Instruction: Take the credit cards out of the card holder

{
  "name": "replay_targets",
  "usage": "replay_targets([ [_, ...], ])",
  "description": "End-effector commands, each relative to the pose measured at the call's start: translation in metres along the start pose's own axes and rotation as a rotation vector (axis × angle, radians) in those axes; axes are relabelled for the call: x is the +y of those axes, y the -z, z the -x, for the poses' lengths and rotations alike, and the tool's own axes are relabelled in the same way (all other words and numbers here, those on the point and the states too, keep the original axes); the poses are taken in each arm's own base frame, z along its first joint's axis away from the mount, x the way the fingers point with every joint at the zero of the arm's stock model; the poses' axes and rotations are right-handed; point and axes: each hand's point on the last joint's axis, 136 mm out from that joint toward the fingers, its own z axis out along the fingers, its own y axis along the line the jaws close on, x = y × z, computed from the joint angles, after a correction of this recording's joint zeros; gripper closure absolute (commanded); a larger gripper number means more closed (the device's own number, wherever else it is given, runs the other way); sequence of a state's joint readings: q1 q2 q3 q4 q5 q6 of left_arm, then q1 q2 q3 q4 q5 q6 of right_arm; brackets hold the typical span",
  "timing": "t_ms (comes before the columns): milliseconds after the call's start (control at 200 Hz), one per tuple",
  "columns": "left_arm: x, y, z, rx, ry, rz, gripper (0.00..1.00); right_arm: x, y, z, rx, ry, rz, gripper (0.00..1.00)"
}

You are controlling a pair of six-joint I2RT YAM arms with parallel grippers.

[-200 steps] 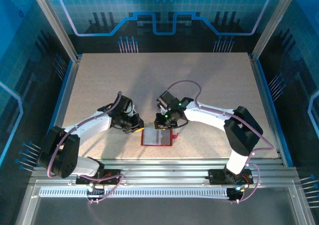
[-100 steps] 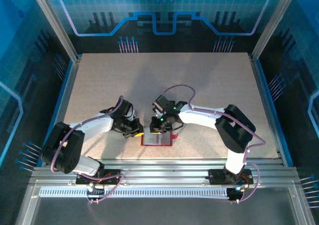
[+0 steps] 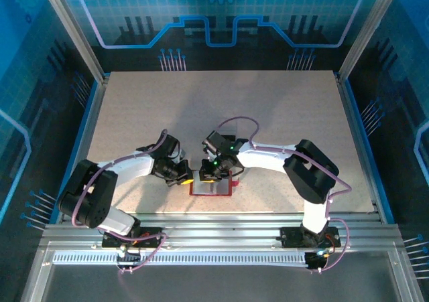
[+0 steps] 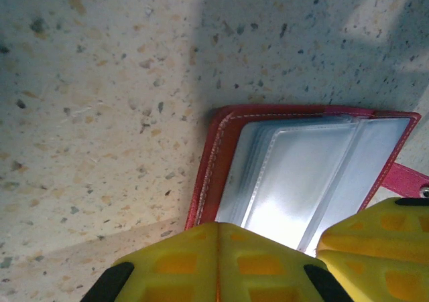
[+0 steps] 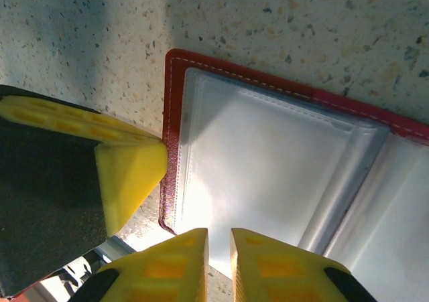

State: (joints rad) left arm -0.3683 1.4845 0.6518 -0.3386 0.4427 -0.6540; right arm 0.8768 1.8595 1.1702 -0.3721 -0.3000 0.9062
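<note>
The open dark-red folding card holder (image 3: 218, 187) is laid on the speckled worktop (image 3: 268, 108), lower centre. The left tool (image 4: 218, 225) is clenched at its edge. Whether the right tool (image 5: 219, 234) is grasping anything cannot be told.

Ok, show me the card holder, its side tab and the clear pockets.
card holder (image 3: 218, 189): top external view, on its pale open inside.
side tab (image 4: 406, 179): left wrist view, on the red strip's middle.
clear pockets (image 5: 261, 161): right wrist view, on the left pocket's face.
</note>
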Motion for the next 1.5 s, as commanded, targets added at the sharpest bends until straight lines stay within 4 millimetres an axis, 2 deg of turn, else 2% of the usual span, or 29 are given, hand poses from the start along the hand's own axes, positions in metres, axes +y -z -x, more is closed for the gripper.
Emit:
replay_targets([
  [0, 0.002, -0.003, -0.004, 0.03, 0.011, -0.011, 0.93, -0.005, -0.011, -0.01, 0.036, -0.016, -0.008, 0.84],
  [380, 0.008, -0.005, -0.006, 0.04, 0.021, 0.01, 0.94, -0.017, -0.021, -0.017, 0.063, -0.034, -0.029, 0.83],
  [1086, 0.009, -0.006, -0.005, 0.049, 0.019, 0.023, 0.94, -0.028, -0.003, -0.016, 0.011, -0.046, -0.075, 0.8],
  [1316, 0.003, -0.002, -0.002, 0.04, 0.013, 0.014, 0.94, -0.029, -0.001, -0.016, 0.002, -0.053, -0.075, 0.81],
  [1496, -0.018, 0.011, 0.0, 0.019, 0.0, -0.049, 0.91, -0.03, -0.003, -0.017, 0.005, -0.059, -0.07, 0.81],
])
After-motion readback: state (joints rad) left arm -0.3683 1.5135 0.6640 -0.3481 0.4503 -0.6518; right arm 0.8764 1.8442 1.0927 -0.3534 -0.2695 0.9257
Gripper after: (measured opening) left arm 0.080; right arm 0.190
